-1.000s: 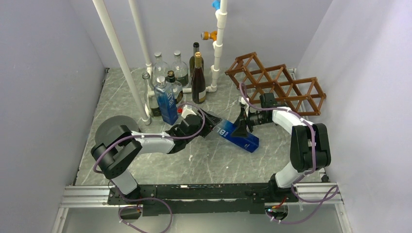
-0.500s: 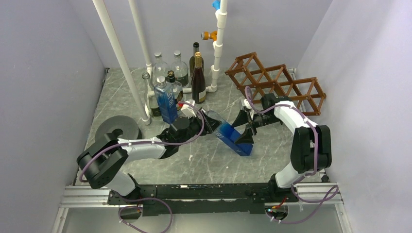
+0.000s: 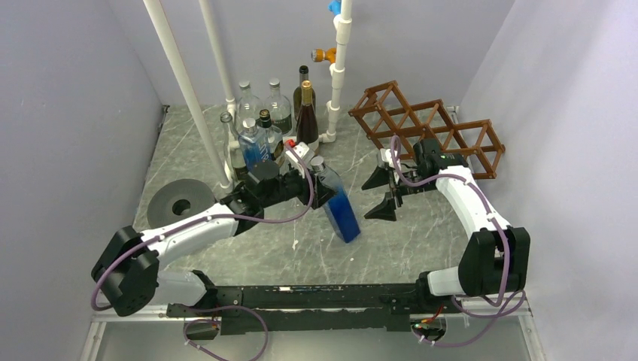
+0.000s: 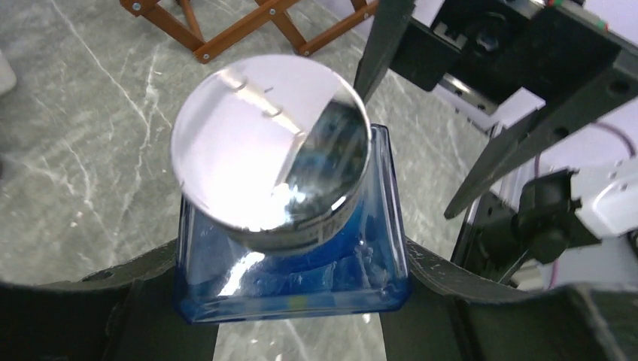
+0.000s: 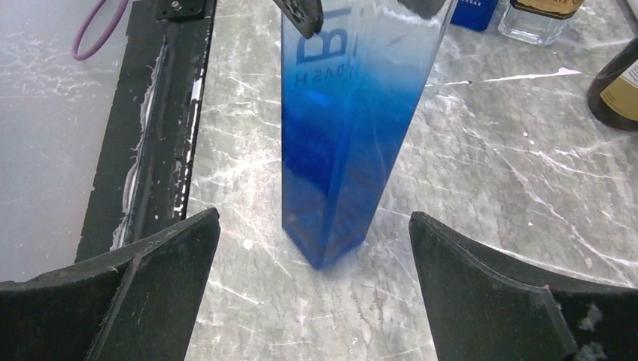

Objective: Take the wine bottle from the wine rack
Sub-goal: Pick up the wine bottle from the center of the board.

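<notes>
The blue bottle (image 3: 338, 207) is off the rack (image 3: 429, 129), out in the middle of the table (image 3: 301, 252), leaning with its cap toward the back and its base corner on the marble. The left gripper (image 3: 320, 188) is clamped around its shoulder. The right gripper (image 3: 367, 201) is spread wide, just beside the bottle but clear of it, in front of the rack. Other bottles (image 3: 272, 120) stand at the back left.

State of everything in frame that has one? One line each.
blue bottle, capped, tilted, off the rack, gripped at its shoulder
left jaws, shut on the blue bottle
right jaws, open, clear of the blue bottle
wine rack, on the table, no bottle seen in its cells
back bottles, upright, untouched
</notes>
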You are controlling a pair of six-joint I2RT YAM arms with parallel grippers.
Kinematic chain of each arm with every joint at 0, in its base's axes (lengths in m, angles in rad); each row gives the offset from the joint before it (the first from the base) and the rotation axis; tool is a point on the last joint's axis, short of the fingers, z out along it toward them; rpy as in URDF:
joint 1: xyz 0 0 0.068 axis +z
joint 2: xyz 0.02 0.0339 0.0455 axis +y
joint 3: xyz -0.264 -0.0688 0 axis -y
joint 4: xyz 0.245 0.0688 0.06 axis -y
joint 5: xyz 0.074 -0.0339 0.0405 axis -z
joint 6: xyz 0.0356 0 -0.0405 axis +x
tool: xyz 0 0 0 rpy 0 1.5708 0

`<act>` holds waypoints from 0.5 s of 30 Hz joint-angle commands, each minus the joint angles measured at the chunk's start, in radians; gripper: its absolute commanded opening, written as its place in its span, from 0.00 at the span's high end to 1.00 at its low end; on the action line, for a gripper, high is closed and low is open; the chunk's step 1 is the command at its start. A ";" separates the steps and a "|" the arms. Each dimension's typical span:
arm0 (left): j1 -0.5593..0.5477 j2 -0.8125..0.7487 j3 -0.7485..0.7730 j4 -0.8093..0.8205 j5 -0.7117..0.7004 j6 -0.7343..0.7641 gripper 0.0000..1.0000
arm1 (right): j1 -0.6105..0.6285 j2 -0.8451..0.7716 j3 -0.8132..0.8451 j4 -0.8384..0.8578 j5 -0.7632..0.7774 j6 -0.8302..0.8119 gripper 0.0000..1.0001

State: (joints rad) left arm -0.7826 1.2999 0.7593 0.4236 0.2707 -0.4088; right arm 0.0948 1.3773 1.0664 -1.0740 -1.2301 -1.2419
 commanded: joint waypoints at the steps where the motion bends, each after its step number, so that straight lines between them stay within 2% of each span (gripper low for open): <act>1: 0.019 -0.079 0.149 -0.117 0.160 0.246 1.00 | -0.003 -0.025 -0.013 0.035 -0.037 0.009 0.00; 5: 0.023 -0.081 0.210 -0.196 0.223 0.335 1.00 | -0.003 -0.025 -0.022 0.041 -0.073 0.020 0.00; 9: 0.023 -0.070 0.231 -0.179 0.297 0.344 1.00 | 0.000 -0.053 -0.076 0.136 -0.151 0.064 0.00; 11: 0.023 -0.060 0.235 -0.149 0.318 0.336 1.00 | 0.010 -0.082 -0.121 0.252 -0.167 0.148 0.00; 15: 0.020 -0.033 0.227 -0.060 0.364 0.300 1.00 | 0.067 -0.162 -0.247 0.655 -0.102 0.520 0.00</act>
State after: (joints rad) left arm -0.7597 1.2812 0.9039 0.1368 0.5186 -0.0902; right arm 0.1123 1.2972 0.9058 -0.8272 -1.3144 -1.0496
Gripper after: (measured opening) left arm 0.654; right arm 0.994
